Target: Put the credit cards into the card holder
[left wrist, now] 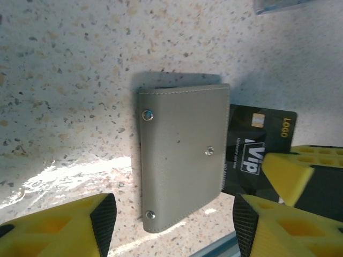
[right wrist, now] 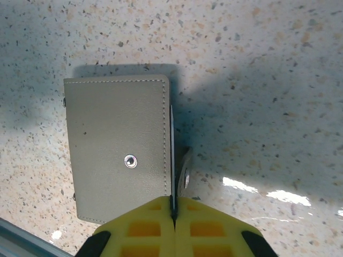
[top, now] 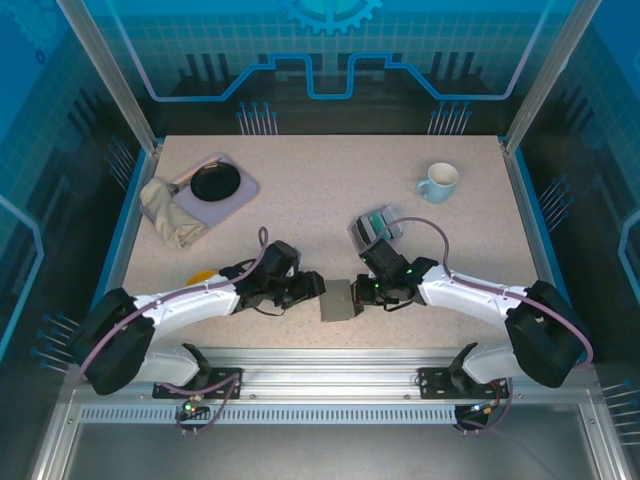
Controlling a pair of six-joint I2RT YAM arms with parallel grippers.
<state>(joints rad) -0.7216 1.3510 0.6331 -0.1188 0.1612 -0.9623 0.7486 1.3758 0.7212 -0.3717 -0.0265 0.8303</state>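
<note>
Your right gripper (right wrist: 172,206) is clamped on a black card (left wrist: 257,144), edge-on against the side of the closed holder (left wrist: 182,158), mid near edge of the worktop (top: 320,170). Your left gripper (left wrist: 172,206) straddles the holder, fingers spread. There's a clear box (top: 376,226) just behind your right wrist, and a mug (top: 437,182) toward the far right corner.

Grey-beige card holder (left wrist: 182,155) with pale stitching and silver snaps. Black credit card (left wrist: 257,144) with white and gold lettering, gold chip. Yellow left gripper fingers (left wrist: 59,230) with black tips. Beige tabletop (top: 320,180), speckled dark and orange. Pale-blue mug (top: 438,182). Lilac tray (top: 240,195), black pan (top: 214,182).
</note>
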